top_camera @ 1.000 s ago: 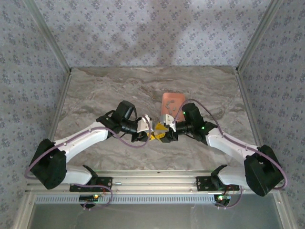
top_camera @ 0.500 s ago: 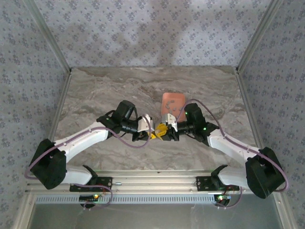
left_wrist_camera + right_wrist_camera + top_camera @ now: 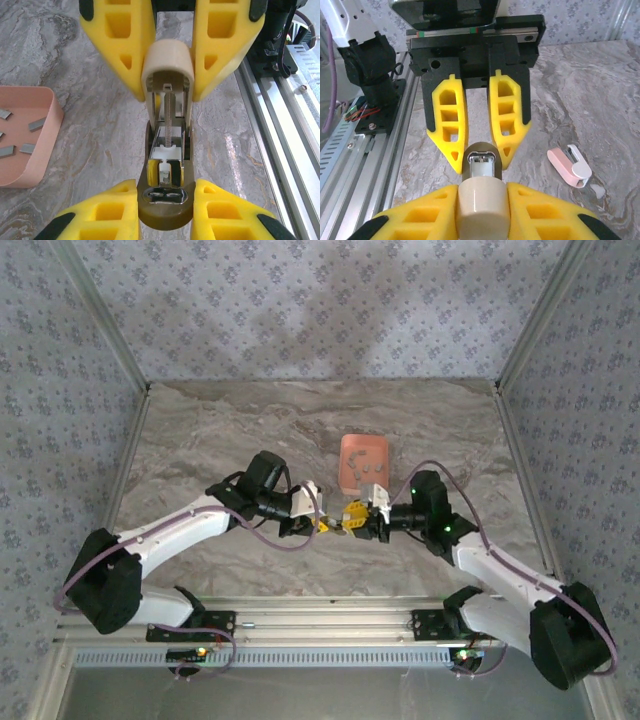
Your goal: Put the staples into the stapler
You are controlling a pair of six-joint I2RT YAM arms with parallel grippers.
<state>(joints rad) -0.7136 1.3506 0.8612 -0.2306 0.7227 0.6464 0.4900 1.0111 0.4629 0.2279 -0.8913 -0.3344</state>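
The stapler [image 3: 167, 150] hangs well above the table between both grippers, opened out lengthwise with its spring and empty magazine showing. My left gripper [image 3: 165, 202] is shut on the brown base [image 3: 481, 150]. My right gripper [image 3: 484, 200] is shut on the beige top cover [image 3: 167, 60]. From above, the left gripper [image 3: 320, 523] and right gripper [image 3: 362, 519] face each other with the stapler [image 3: 341, 521] between them. The staples [image 3: 36, 124], several short grey strips, lie in the salmon tray [image 3: 54, 116], also seen as staples [image 3: 371, 468] from above.
The salmon tray [image 3: 350, 446] sits just behind the grippers, right of centre. A small pink and white object [image 3: 569, 165] lies on the marble beyond the stapler. An aluminium rail [image 3: 272, 115] runs along the near table edge.
My right gripper has drawn back to the right with the beige cover, widening the gap to the left gripper and opening the stapler. The left arm has stayed put.
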